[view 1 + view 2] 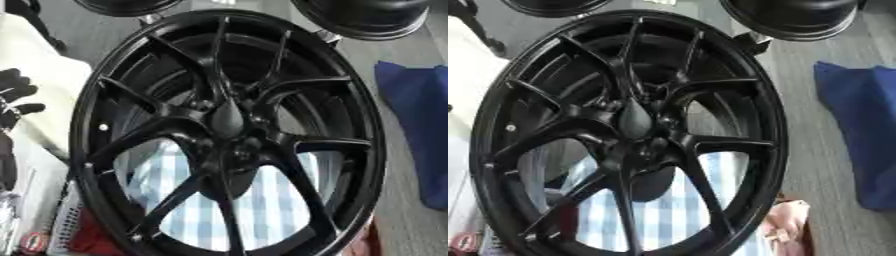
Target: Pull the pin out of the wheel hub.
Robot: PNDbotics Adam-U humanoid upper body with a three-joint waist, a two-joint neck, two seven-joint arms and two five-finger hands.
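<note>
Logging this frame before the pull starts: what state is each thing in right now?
Wheel hub: black, lying flat, spoked face toward the camera.
Pin: cannot make it out against the black centre.
Left hand: at the left edge, fingers extended, apart from the hub, holding nothing visible.
Right hand: not in view.
Blue cloth: lying on the floor, right of the hub.

A blue cloth (pixel 418 130) lies on the grey floor (pixel 815 125) at three o'clock. Blue-and-white checked fabric (pixel 254 200) shows at six o'clock. Two dark round objects (pixel 794 17) sit at eleven and two o'clock. A pink item (pixel 785 225) lies at five o'clock, something red (pixel 87 235) at seven.
</note>
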